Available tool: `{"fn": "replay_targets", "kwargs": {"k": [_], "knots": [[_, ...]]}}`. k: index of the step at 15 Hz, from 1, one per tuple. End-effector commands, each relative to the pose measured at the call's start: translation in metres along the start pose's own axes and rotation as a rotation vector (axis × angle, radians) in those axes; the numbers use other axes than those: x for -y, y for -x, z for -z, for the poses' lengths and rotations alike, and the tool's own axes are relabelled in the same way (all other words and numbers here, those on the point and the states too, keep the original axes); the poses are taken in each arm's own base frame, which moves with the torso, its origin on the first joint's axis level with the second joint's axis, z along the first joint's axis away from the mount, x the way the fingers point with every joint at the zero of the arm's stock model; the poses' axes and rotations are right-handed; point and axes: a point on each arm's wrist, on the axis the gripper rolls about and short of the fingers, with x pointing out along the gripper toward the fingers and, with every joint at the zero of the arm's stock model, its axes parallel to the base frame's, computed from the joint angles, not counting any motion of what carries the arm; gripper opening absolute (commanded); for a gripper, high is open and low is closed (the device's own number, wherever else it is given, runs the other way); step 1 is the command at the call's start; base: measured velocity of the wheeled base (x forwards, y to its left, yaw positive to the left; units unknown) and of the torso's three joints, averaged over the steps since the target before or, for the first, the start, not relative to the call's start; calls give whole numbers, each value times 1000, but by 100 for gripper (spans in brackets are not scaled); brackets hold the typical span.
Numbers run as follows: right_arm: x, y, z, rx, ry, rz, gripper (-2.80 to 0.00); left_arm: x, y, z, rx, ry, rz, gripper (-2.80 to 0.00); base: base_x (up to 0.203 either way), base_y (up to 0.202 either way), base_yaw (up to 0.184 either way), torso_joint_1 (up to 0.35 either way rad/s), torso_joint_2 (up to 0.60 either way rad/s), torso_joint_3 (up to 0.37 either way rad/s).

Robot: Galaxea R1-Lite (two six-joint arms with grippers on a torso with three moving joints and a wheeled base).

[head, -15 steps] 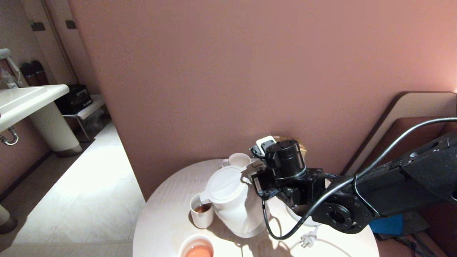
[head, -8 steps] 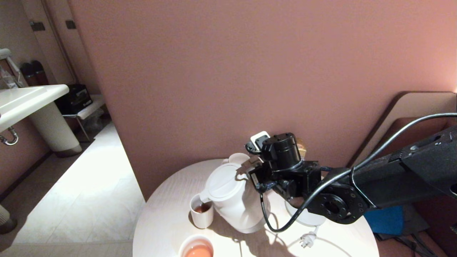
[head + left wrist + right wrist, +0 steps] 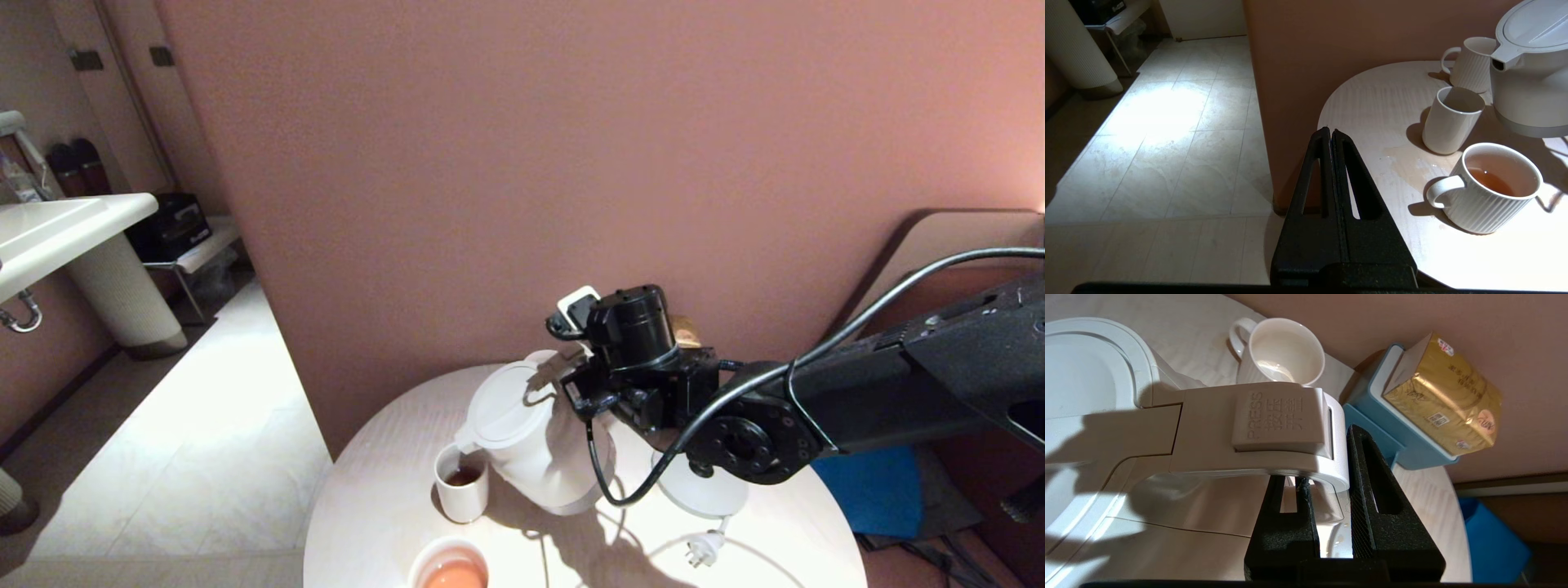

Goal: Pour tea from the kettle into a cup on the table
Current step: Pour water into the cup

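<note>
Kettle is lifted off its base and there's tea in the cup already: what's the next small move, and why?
Probably tilt it further, spout down, to pour tea. The right gripper is shut on the kettle handle, the spout is near level over the cup, which holds dark tea, and no stream shows.

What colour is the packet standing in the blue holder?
Shiny gold packet; the right wrist view shows it best.

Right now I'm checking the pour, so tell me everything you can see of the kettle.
The kettle is large, white, plastic-looking, with a flat round lid, short spout, grey bottom band and a loop handle bearing a PRESS button. It is lifted off the table, tilted spout-down toward the cup, which holds dark tea. The right gripper is shut on its handle. Nothing else touches it.
</note>
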Motion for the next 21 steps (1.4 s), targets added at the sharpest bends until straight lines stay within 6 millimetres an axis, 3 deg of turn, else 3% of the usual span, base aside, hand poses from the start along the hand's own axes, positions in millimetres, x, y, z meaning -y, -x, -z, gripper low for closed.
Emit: {"fn": "replay_targets", "kwargs": {"k": [1, 21], "knots": [[-2, -3, 0, -1, 12, 3, -280, 0, 0, 0, 0, 0, 0, -280, 0, 0, 0, 0, 0, 0], [0, -21, -10, 8, 155, 30, -280, 0, 0, 0, 0, 0, 0, -280, 0, 0, 0, 0, 0, 0]]}}
